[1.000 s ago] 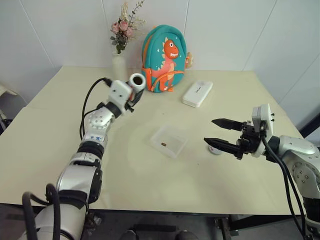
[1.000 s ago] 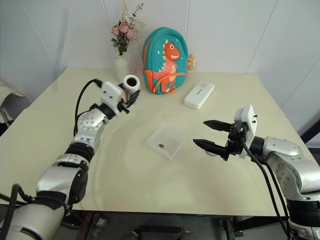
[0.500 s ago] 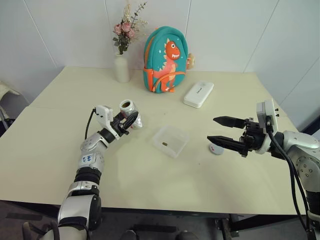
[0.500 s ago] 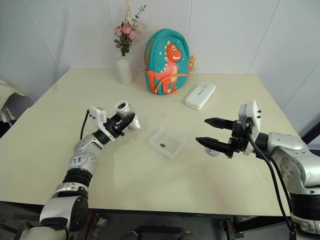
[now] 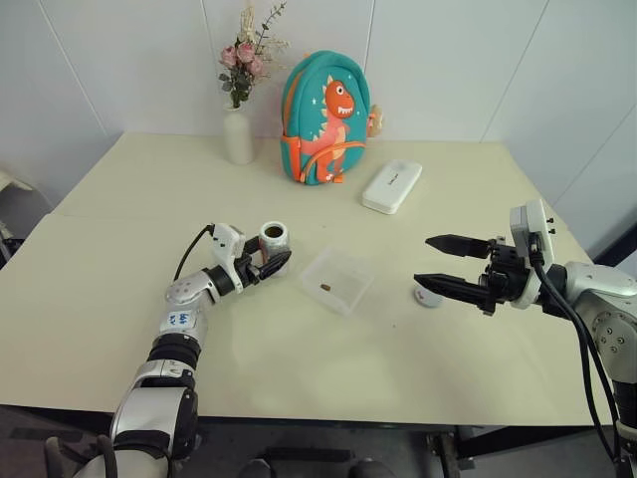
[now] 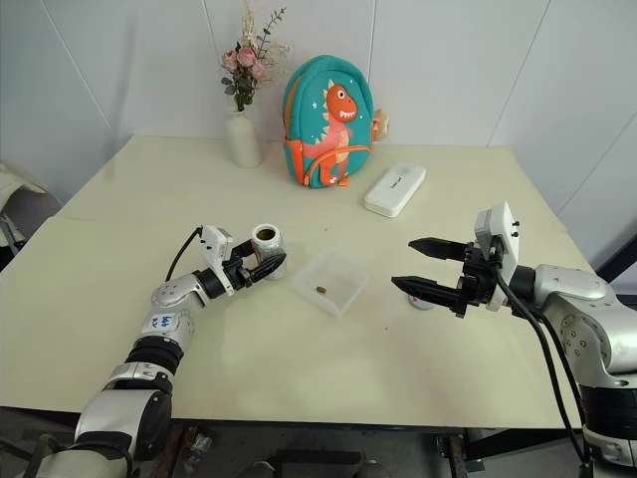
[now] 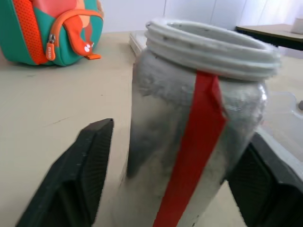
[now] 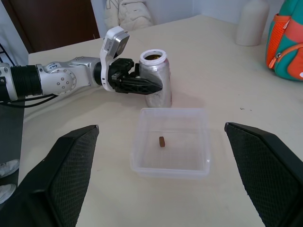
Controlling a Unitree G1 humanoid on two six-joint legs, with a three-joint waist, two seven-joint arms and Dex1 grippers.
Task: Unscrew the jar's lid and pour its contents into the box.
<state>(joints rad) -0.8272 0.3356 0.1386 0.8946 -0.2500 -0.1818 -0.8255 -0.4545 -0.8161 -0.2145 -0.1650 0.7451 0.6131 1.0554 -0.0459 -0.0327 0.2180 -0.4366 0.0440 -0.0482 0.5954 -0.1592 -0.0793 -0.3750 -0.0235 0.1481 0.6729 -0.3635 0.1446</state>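
While upright, jar [image 5: 274, 239] beside box [image 5: 338, 280]

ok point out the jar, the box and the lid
jar [image 8: 157, 85], right wrist view, silvery side wall
box [image 8: 171, 165], right wrist view, near rim
lid [image 5: 428, 297], left eye view, its top, on the table by the right gripper

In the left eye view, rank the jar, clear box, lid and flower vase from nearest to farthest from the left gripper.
1. Jar: upright on the table between the left gripper's fingers.
2. Box: just to the jar's right.
3. Lid: past the box, under the right gripper.
4. Vase: at the table's far edge.
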